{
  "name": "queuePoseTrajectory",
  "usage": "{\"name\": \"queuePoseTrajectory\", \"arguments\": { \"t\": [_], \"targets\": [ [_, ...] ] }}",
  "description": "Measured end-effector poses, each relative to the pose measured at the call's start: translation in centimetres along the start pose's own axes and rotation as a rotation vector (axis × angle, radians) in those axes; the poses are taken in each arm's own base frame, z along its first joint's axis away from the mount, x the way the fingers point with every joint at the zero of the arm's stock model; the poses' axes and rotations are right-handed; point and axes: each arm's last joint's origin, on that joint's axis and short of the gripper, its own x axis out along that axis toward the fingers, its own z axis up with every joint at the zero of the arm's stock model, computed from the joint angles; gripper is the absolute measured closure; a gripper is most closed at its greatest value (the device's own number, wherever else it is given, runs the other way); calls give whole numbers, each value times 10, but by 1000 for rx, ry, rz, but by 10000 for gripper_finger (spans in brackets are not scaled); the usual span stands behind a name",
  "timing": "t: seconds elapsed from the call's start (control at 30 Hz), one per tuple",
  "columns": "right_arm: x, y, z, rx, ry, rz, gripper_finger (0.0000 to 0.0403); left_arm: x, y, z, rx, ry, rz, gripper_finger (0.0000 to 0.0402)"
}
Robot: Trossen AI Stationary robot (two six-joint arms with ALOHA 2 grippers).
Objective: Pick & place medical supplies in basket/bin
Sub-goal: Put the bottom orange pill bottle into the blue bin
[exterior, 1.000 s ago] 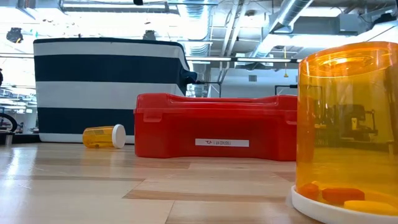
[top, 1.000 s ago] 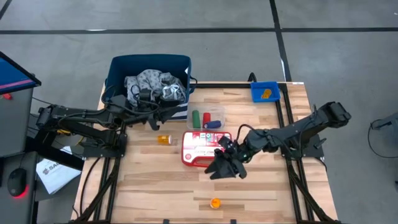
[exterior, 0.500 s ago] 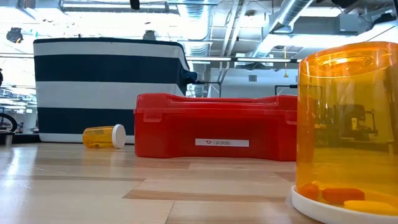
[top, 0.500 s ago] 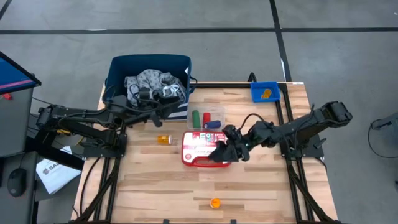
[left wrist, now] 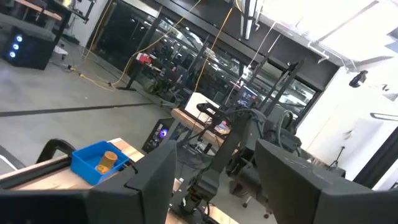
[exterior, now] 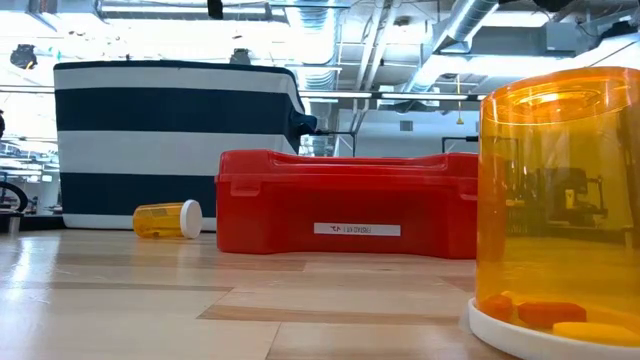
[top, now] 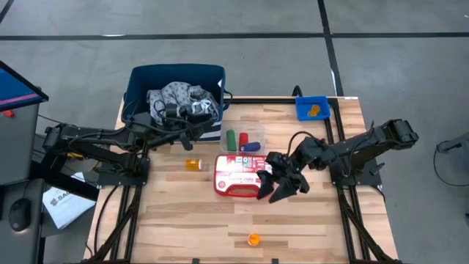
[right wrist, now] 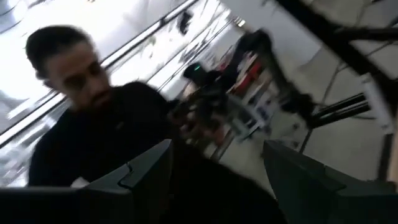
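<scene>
Your right gripper point(top: 284, 188) hangs with its fingers apart and empty at the middle of the high view, just off the right end of the red first-aid case point(top: 238, 175). That case is one of the supplies; if you come down here you risk clipping or shoving it.

Another loose supply is the upright orange pill bottle point(top: 253, 239) at lower centre, well apart from the gripper. It is small and round, so an off-centre close could tip it and send it rolling toward the table edge.

A second orange bottle point(top: 192, 164) lies on its side left of the case. The navy basket point(top: 139, 82) sits at upper left, already holding the patterned cloth point(top: 170, 97).

Your left gripper point(top: 196, 119), fingers apart and empty, waits by the basket's lower rim; a careless swing could snag the fabric wall. The blue bin point(top: 300, 111) sits at upper right.
</scene>
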Motion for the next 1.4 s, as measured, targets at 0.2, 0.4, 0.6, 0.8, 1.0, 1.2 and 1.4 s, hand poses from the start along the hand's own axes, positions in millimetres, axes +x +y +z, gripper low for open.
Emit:
{"name": "queuePoseTrajectory", "arguments": {
  "t": [0.2,0.4,0.6,0.8,1.0,1.2,1.4],
  "targets": [
    [11,10,-2,77,205,43,157,0,1,-3,19,39,6,190],
    [20,11,-4,109,422,-102,157,0,4,-9,39,108,5,190],
    [29,34,1,-37,578,-240,157,-1,4,-10,44,117,9,190],
    [48,53,-3,-341,751,-420,157,-1,4,-10,67,117,8,190],
    [67,45,-20,-536,922,-568,157,-1,3,-11,65,137,-29,190],
    [88,22,-46,-638,997,-671,157,-1,1,-11,55,169,-92,190],
    [103,-10,-73,-726,1099,-775,157,-2,-1,-12,51,200,-150,190]
  ]
}}
